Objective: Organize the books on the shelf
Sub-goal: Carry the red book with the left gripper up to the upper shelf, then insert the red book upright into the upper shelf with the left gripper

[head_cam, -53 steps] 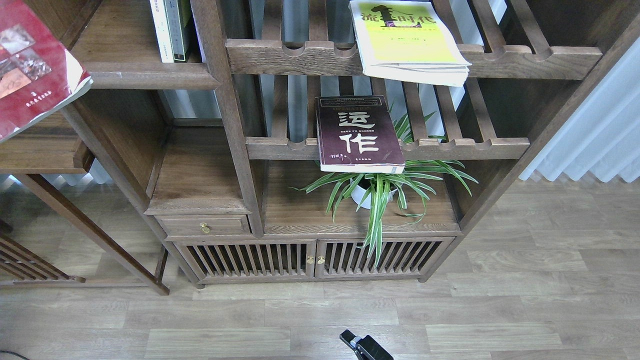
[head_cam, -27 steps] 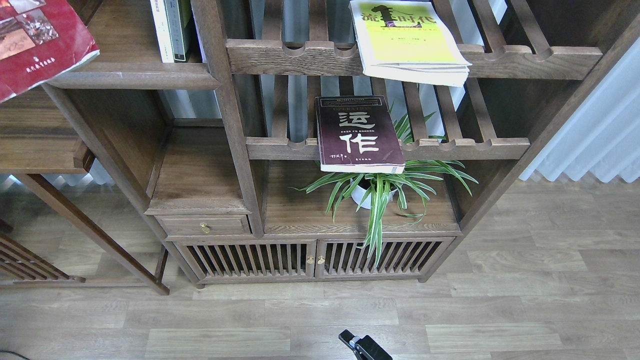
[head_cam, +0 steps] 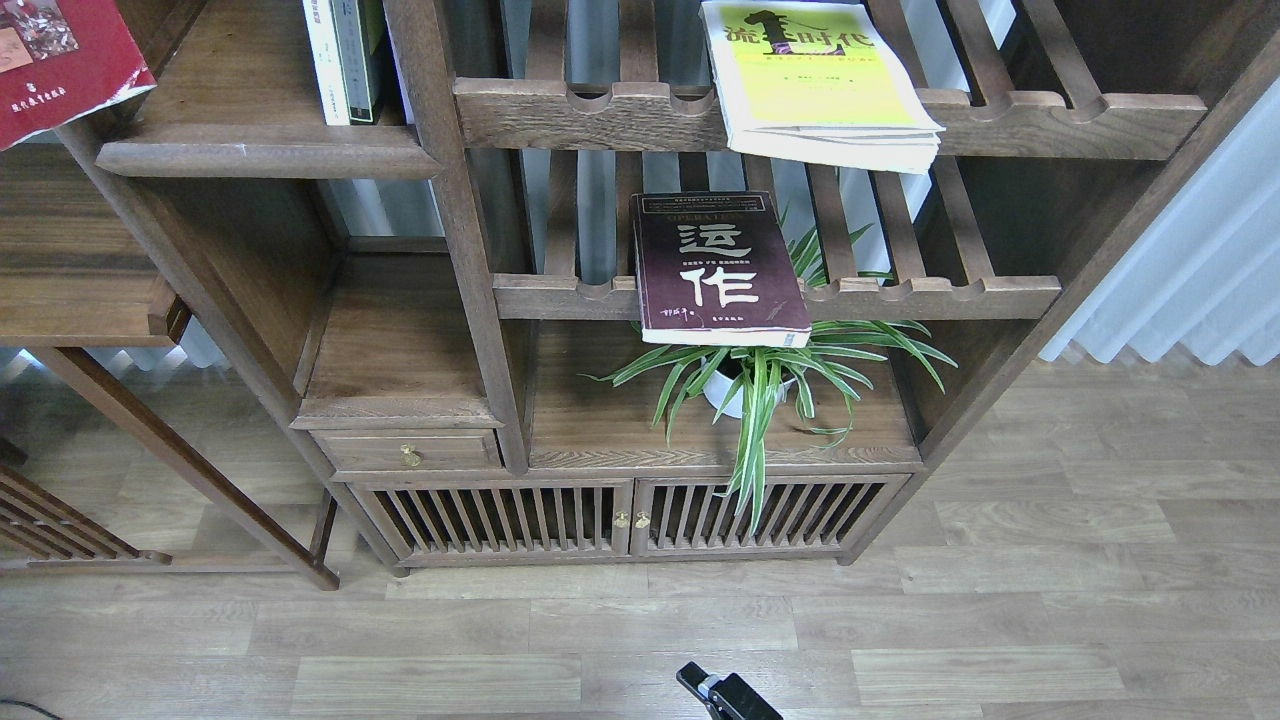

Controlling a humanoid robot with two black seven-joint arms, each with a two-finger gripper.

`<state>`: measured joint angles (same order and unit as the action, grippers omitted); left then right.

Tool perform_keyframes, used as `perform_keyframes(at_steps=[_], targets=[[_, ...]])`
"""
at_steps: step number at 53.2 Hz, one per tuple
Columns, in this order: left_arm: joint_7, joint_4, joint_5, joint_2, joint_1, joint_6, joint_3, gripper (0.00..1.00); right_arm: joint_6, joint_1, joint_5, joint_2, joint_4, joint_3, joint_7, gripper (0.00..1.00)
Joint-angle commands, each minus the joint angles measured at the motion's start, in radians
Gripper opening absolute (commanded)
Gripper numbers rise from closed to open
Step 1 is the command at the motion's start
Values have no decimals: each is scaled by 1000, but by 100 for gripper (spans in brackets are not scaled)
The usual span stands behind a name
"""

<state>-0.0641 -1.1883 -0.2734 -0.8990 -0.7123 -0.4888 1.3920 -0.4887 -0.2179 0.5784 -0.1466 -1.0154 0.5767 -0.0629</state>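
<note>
A red book point(head_cam: 60, 65) with small photos hangs tilted at the top left corner, cut off by the frame edge; what holds it is out of view. Just right of it is the shelf point(head_cam: 260, 155), a solid dark-brown board with a rounded lip. A yellow-green book point(head_cam: 815, 80) lies on the upper slatted rack, overhanging its front rail. On the lower slatted rack a dark maroon book point(head_cam: 715, 265) with big white characters also sticks out past the rail. My left gripper is out of view. A small black end of my right gripper point(head_cam: 700, 682) shows at the bottom edge.
Thin white- and green-spined volumes point(head_cam: 340, 60) stand upright at the front right of the shelf. A potted spider plant point(head_cam: 755, 380) sits under the maroon book. Below are a small drawer point(head_cam: 405, 450), slatted cabinet doors point(head_cam: 620, 515) and wooden floor.
The red book has moved up and to the left, so less of it shows. The other two books and my right gripper have stayed in place.
</note>
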Motion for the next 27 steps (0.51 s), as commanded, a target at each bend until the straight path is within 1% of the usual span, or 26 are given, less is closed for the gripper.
perform_keyframes(at_steps=[1, 3, 5, 7, 14, 21, 25, 27], targets=[[0, 72, -46, 37, -140, 0, -88, 5, 0, -1, 0, 5, 0, 0, 0, 99], [0, 102, -58, 46, -200, 0, -129, 5, 0, -1, 0, 7, 0, 0, 0, 99], [1, 114, -64, 52, -222, 0, -146, 5, 0, -1, 0, 8, 0, 0, 0, 99], [1, 139, -81, 74, -275, 0, -180, 5, 0, -1, 0, 9, 0, 0, 0, 99], [6, 216, -147, 146, -390, 0, -231, 5, 0, -4, 0, 5, 0, 0, 0, 99], [17, 305, -236, 225, -479, 0, -257, 5, 0, -9, 1, 5, 0, 0, 0, 99], [20, 337, -273, 252, -501, 0, -261, 5, 0, -9, 1, 5, 0, 0, 0, 99], [29, 366, -308, 273, -518, 0, -261, 5, 0, -11, 1, 5, -2, 2, 0, 99]])
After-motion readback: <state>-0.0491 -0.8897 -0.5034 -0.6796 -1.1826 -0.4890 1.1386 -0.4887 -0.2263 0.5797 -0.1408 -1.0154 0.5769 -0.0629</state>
